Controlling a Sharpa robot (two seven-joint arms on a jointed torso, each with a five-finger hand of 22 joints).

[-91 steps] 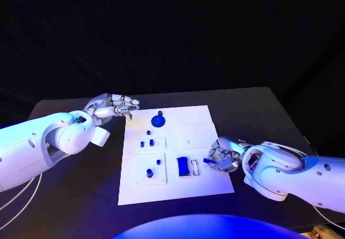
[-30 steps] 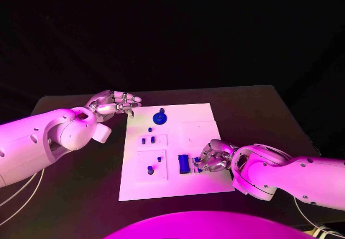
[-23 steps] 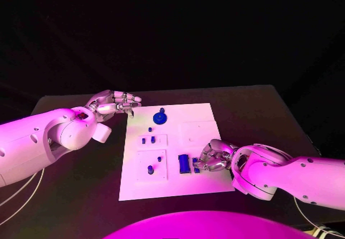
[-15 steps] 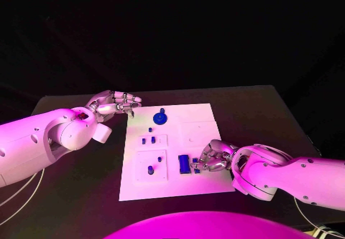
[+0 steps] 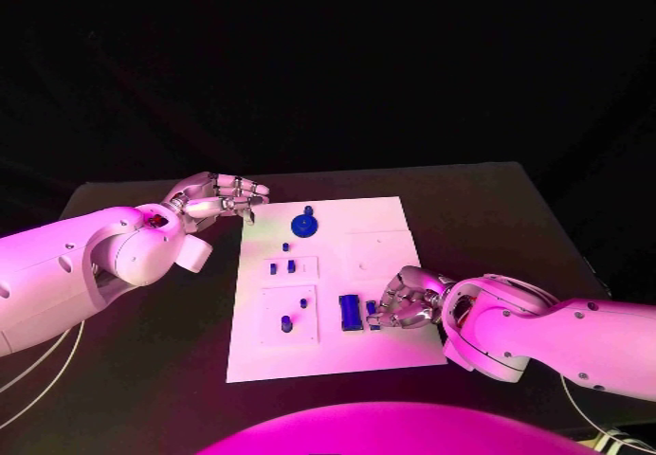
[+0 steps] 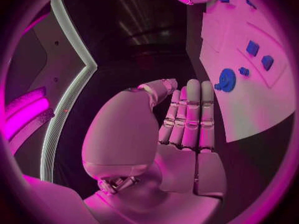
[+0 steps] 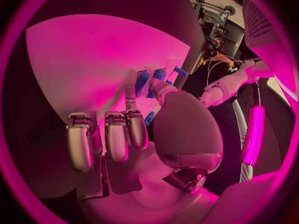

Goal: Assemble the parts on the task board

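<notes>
A: Starting at the left, what had changed?

B: Nothing there. The silver left hand (image 5: 217,198) had stayed put just beyond the far left corner of the flat white plastic task board (image 5: 390,353), fingers nearly straight and holding nothing. In the left wrist view those fingers (image 6: 189,115) lay side by side, well apart from the round dark blue knob part (image 6: 226,79).

A: And the board itself?

B: The knob (image 5: 303,225) stood near the board's far edge. Nearer the robot were small blue pegs (image 5: 281,267) in a raised square, another peg (image 5: 286,323) in the square below, then a tall blue rectangular block (image 5: 350,312) toward the board's near right.

A: The right side?

B: The silver right hand (image 5: 405,301) had crept leftward from the board's right edge until its fingertips were against a second, smaller blue block (image 5: 372,310) just beside the tall one. The right wrist view showed the fingers (image 7: 132,129) bent down around blue pieces (image 7: 148,80). I couldn't tell whether it was gripping the block or only pressing it.

A: Meaning?

B: Probably seating that block; the step looked under way, not finished.

A: Room?

B: Bare black bench (image 5: 506,213) lay open right of the board; leftward, the tall block crowded the fingertips.
</notes>
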